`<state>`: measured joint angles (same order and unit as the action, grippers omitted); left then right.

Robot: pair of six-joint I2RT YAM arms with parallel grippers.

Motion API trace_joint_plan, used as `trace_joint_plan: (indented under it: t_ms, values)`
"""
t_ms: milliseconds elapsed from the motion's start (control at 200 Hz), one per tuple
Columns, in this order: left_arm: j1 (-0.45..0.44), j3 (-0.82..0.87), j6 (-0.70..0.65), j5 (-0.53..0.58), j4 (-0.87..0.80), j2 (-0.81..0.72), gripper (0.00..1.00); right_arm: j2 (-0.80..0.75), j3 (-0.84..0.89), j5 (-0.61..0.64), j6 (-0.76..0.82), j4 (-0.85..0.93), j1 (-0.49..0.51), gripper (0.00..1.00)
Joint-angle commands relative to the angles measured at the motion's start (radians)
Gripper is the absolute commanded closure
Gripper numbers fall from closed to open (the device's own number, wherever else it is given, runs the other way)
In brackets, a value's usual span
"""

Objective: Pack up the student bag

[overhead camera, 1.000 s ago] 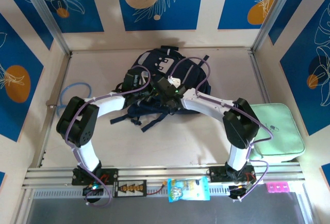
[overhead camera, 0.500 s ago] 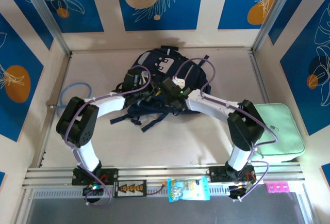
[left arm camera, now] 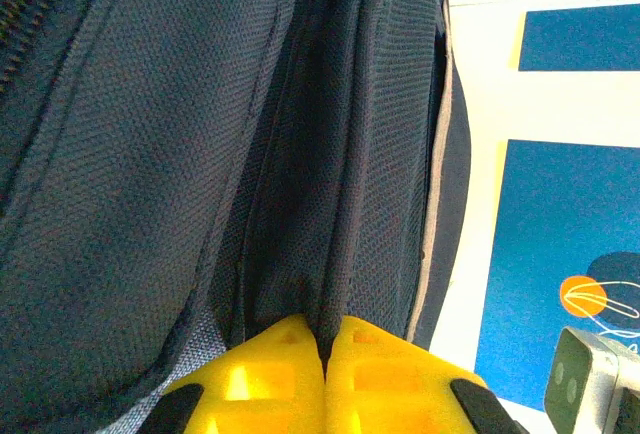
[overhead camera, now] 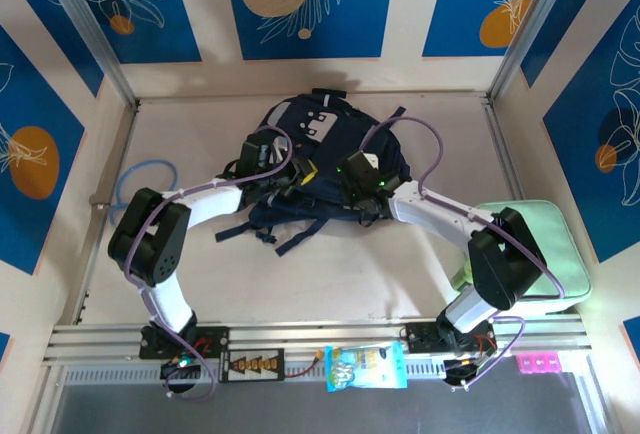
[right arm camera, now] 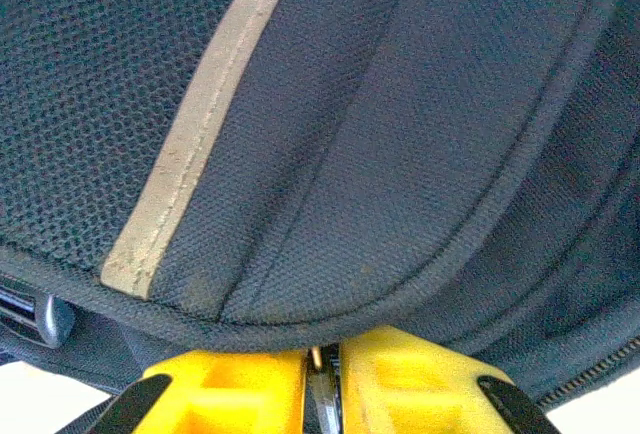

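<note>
L gripper: fingers clenched on a fold of backpack cloth. R gripper: fingers nearly touching, nipping a thin sliver at the backpack's edge; zip tab or cloth, I can't tell. From above, wrists cover its near half. Backpack lies mid-table, long axis near-far, top twd far wall.

Table w/ student bag, mint case
</note>
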<state>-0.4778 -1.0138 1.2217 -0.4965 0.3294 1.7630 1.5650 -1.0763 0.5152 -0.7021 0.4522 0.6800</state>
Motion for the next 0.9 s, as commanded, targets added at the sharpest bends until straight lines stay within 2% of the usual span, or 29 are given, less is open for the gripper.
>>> trace_joint_plan:
  t_ms: [0, 155, 390, 505, 550, 685, 895]
  values:
    - [0.007, -0.018, -0.028, -0.028, 0.030, -0.044, 1.00, 0.034, -0.036, -0.023, 0.065, -0.044, -0.002, 0.79]
    - [0.007, -0.025, -0.034, -0.031, 0.022, -0.046, 1.00, 0.064, -0.054, -0.014, 0.063, -0.034, -0.002, 0.79]
    - [0.027, -0.020, -0.057, -0.025, 0.000, -0.049, 1.00, 0.015, -0.015, 0.039, 0.071, -0.015, -0.014, 0.91]
    - [0.051, -0.014, -0.088, -0.029, -0.034, -0.050, 1.00, -0.047, 0.042, 0.040, 0.152, -0.039, -0.047, 0.93]
    - [0.057, -0.010, -0.103, -0.035, -0.047, -0.050, 1.00, -0.072, 0.074, 0.016, 0.206, -0.064, -0.066, 0.94]
    - [0.059, 0.004, -0.143, -0.044, -0.086, -0.056, 1.00, -0.121, 0.136, -0.174, 0.321, -0.112, -0.143, 0.94]
    - [0.060, 0.010, -0.167, -0.064, -0.089, -0.049, 1.00, -0.086, 0.070, -0.149, 0.328, -0.063, -0.145, 1.00]
